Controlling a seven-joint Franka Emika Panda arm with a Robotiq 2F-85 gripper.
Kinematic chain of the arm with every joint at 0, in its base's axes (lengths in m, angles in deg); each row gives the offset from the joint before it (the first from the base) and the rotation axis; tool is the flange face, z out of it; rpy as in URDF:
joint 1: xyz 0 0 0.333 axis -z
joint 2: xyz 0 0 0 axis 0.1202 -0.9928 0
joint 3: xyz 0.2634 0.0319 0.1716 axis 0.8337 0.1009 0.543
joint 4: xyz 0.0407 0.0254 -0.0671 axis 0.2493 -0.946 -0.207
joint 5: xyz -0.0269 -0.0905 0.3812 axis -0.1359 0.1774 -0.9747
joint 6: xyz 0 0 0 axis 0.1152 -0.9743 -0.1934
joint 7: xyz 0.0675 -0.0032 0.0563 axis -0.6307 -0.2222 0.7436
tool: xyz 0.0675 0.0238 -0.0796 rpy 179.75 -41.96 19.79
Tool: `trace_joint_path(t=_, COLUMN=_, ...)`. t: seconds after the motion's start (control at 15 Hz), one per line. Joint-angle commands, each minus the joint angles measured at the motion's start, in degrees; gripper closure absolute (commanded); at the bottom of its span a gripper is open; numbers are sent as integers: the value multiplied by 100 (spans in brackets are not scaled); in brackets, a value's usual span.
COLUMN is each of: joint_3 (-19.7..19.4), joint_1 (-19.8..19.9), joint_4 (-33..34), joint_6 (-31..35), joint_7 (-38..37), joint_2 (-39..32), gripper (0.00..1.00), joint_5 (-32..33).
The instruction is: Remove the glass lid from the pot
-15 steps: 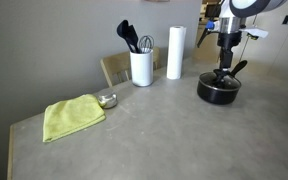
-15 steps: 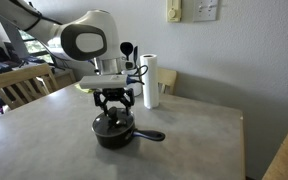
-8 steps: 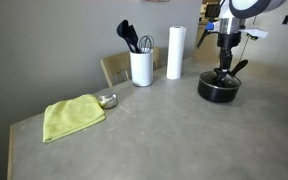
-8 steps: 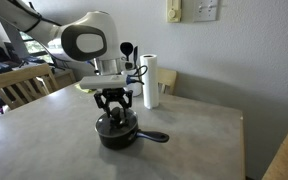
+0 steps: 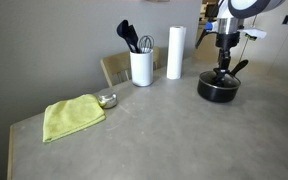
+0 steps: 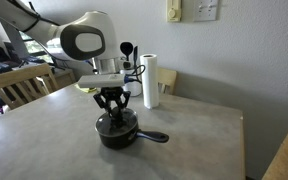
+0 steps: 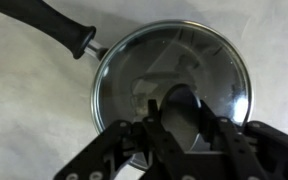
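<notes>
The pot (image 5: 219, 92) is a low black saucepan at the far right of the table, and its long handle (image 6: 154, 136) sticks out sideways. The glass lid (image 7: 174, 65), clear with a metal rim, lies flat on the pot. My gripper (image 7: 181, 125) points straight down over the lid's middle, with its fingers shut on the small dark knob, which they mostly hide. In both exterior views the gripper (image 6: 115, 118) stands upright on the lid (image 6: 115, 125), and the lid still rests on the pot (image 6: 116, 135).
A white utensil holder (image 5: 141, 67) and a paper towel roll (image 5: 175, 52) stand at the back of the table. A yellow-green cloth (image 5: 72, 116) and a small metal bowl (image 5: 107, 100) lie to one side. Wooden chairs (image 6: 19, 85) stand beyond the table edge.
The fingers have closed from wide open onto the lid's knob. The arm, lid and pot have shifted slightly.
</notes>
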Motion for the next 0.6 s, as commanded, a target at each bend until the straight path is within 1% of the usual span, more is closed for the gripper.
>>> trace_joint_path(t=0.0, joint_3=-112, joint_1=-215, joint_4=-4, joint_6=-506, joint_7=-558, joint_2=336, gripper=85, joint_5=444)
trace_joint_path(t=0.2, joint_3=-67, joint_1=-387, joint_4=-69, joint_6=-886, joint_7=-1046, joint_2=732, gripper=85, joint_5=776)
trace_joint_path(t=0.53, joint_3=96, joint_1=-739, joint_4=53, joint_6=-1366, joint_7=-1553, joint_2=1132, gripper=85, joint_5=867)
